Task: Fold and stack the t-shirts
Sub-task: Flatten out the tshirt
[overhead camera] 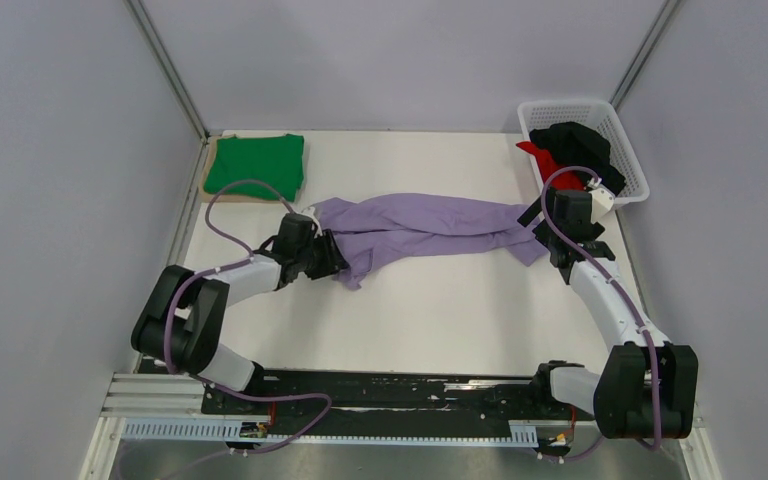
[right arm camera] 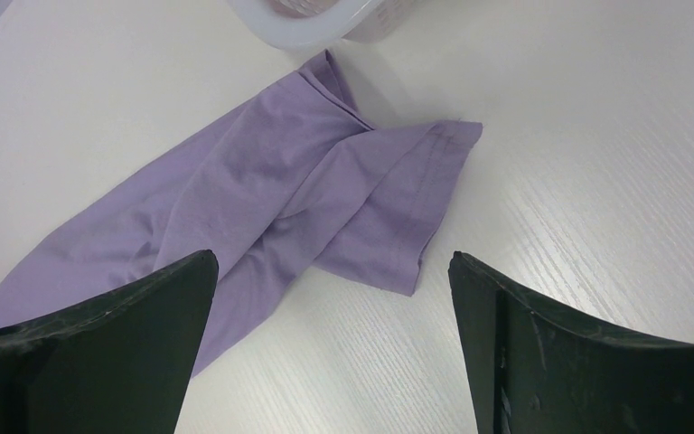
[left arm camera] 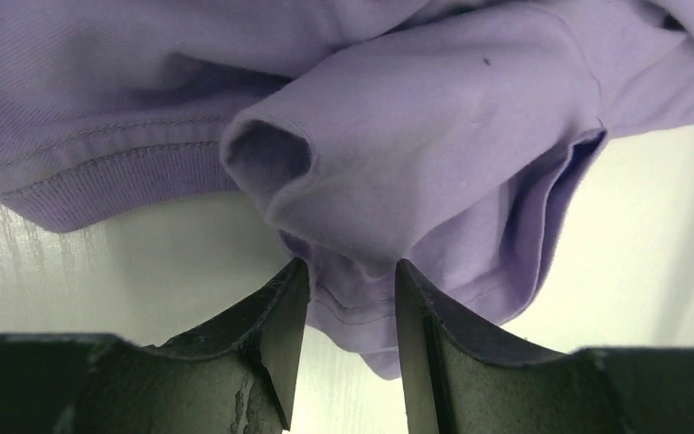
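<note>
Between the left gripper (left arm camera: 352, 267) jaws: a bunched fold of the lilac t-shirt (left arm camera: 434, 117), not yet pinched. Beyond those fingertips, more cloth heaped on the white table (left arm camera: 651, 226). Ahead of the right gripper (right arm camera: 332, 258), jaws wide apart and empty: the shirt's other end, flat.

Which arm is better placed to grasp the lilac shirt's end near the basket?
Right. The right pincer, open, hovers over that end of the lilac shirt; the left pincer is closing on the opposite end.
</note>
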You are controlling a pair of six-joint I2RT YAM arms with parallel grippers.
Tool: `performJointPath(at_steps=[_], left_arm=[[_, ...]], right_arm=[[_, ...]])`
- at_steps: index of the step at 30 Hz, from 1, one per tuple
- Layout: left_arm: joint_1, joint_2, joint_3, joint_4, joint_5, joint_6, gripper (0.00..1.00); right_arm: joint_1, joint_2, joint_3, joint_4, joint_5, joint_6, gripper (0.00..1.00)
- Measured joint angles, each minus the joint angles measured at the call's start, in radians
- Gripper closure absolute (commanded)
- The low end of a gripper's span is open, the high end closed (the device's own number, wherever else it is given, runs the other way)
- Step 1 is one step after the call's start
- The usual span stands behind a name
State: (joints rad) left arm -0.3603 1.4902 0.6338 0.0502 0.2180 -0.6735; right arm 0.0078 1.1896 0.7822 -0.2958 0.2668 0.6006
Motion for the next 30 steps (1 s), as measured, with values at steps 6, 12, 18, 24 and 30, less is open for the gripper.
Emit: performJointPath(at_steps=[6,12,18,24,30], left_arm=[[-0.004,0.039,0.021,-0.009,-0.007,0.007,0.86],[-0.007,0.03,0.026,-0.023,0.011,0.008,1.0],[-0.007,-0.146,0.038,-0.161,-0.02,0.018,1.0],[-0.011,-0.363,0.093,-0.353,-0.114,0.036,1.0],[-0.011,-0.48,0.113,-0.498,-0.221,0.05,1.0]], right_arm=[[0.0,0.0,0.0,0.0,0.0,0.0,0.0],[0.0,0.0,0.0,-0.001,0.001,0.0,0.0],[0.0,0.0,0.0,-0.018,0.011,0.002,0.0],[0.0,0.01,0.0,-0.063,0.012,0.009,0.03],[0.0,0.055,-0.011,-0.067,-0.068,0.023,0.11]])
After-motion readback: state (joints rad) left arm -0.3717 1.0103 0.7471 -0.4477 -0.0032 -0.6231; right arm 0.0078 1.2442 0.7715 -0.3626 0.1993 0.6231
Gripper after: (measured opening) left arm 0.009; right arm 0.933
